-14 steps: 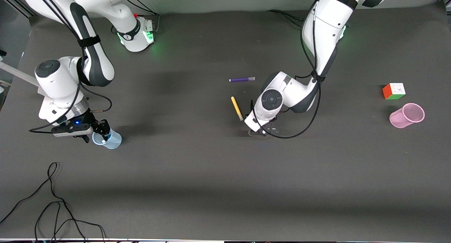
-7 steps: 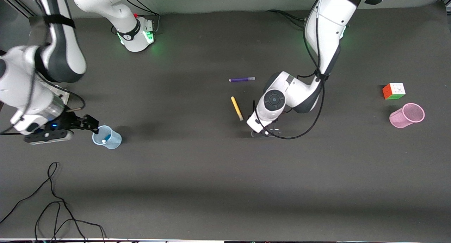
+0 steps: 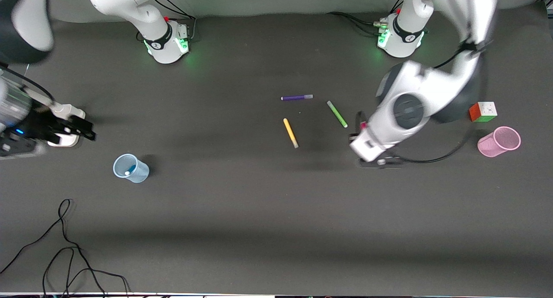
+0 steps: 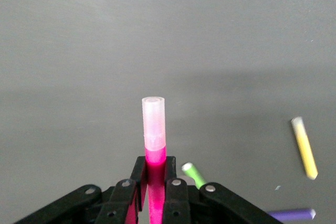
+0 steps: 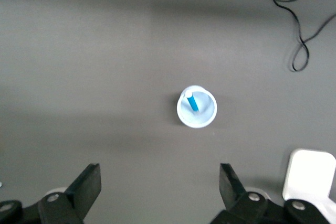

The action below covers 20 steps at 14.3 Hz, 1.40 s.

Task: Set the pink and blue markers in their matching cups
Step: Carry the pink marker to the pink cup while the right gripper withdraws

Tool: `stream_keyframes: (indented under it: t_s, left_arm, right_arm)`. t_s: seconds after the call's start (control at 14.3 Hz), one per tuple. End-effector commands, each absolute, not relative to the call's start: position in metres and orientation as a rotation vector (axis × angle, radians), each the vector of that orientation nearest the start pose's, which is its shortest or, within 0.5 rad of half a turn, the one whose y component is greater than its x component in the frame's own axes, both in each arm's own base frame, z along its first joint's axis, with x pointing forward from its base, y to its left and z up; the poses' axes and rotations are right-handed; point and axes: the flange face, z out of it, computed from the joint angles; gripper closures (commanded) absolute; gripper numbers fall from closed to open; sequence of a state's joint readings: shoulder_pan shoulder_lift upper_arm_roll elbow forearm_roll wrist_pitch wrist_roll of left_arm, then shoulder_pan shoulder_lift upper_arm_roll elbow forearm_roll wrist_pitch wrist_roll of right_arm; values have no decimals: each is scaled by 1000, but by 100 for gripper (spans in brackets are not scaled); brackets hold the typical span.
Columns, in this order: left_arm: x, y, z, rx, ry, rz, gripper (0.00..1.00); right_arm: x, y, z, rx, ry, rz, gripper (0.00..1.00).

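Note:
My left gripper point(image 3: 380, 162) is shut on the pink marker point(image 4: 154, 129) and holds it upright in the air over bare table, between the yellow marker and the pink cup point(image 3: 499, 141). The pale end of the marker sticks out past the fingers point(image 4: 137, 177). In the front view the arm hides most of the marker. The blue marker point(image 5: 193, 102) stands inside the pale blue cup point(image 3: 131, 168), which is also in the right wrist view point(image 5: 197, 107). My right gripper point(image 3: 82, 129) is open and empty, raised near the right arm's end of the table, apart from the blue cup.
A yellow marker point(image 3: 290, 133), a green marker point(image 3: 337, 114) and a purple marker point(image 3: 297, 97) lie mid-table. A multicoloured cube point(image 3: 483, 111) sits beside the pink cup. A black cable point(image 3: 65, 246) loops near the front edge. A white block point(image 5: 310, 174) lies near the right gripper.
My left gripper has risen with the pink marker and moved toward the pink cup, uncovering the green marker. My right gripper has drawn away from the blue cup, leaving the blue marker in it.

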<state>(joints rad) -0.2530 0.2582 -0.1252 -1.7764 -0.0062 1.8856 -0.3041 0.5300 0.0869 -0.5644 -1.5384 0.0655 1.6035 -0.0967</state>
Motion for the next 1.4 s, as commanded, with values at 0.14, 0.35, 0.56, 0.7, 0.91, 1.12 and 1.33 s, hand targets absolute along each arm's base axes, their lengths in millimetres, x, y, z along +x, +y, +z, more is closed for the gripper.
stream_keyframes:
  t_s: [0.14, 0.35, 0.56, 0.7, 0.91, 1.12, 1.33]
  left_arm:
    - [573, -116, 450, -3117, 338, 211, 100]
    - [583, -32, 457, -3062, 546, 187, 100]
    - [584, 52, 452, -3052, 700, 166, 100]
    - [574, 101, 435, -3050, 788, 138, 100]
    - [553, 158, 407, -3093, 913, 67, 100]
    - [529, 206, 376, -3137, 1118, -74, 100]
    - [512, 257, 340, -3107, 1383, -296, 100]
  right_arm:
    - [534, -26, 649, -3074, -70, -11, 0]
    - [540, -17, 644, -3111, -127, -23, 0]
    - [546, 25, 633, -3154, -133, 7, 0]
    - [546, 38, 627, -3166, -19, 25, 0]
    - [547, 46, 625, -3159, -24, 16, 0]
    - [552, 44, 619, -3160, -15, -3, 0]
    - [554, 45, 617, -3161, -15, -5, 0]
